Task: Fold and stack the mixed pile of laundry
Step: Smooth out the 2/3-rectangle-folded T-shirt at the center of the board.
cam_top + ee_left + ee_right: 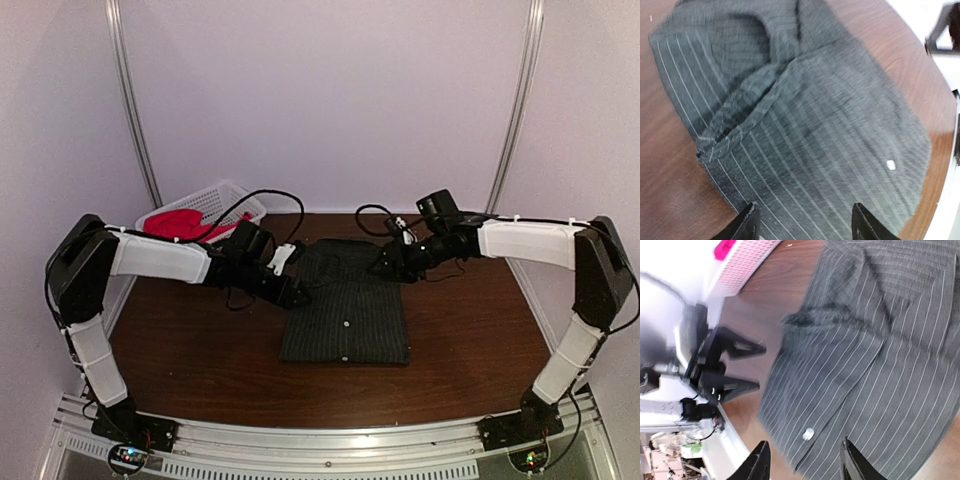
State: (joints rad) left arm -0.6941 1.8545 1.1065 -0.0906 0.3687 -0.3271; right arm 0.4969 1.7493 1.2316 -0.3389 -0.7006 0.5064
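The dark charcoal pinstriped shirt [345, 305] lies folded into a rectangle in the middle of the table, collar at the far end. It fills the left wrist view [810, 130] and the right wrist view [875, 365]. My left gripper [298, 293] is open and empty at the shirt's left edge [804, 220]; it also shows in the right wrist view [752, 365]. My right gripper [385, 262] is open and empty over the shirt's upper right part [805, 460]. The red-pink T-shirt [180, 224] lies in the white basket at the far left.
The white lattice basket [225, 197] stands at the table's far left corner; its rim shows in the right wrist view [742, 262]. The brown table [200, 350] ends at a metal rail along the near edge [320, 440]. White walls close the back and sides.
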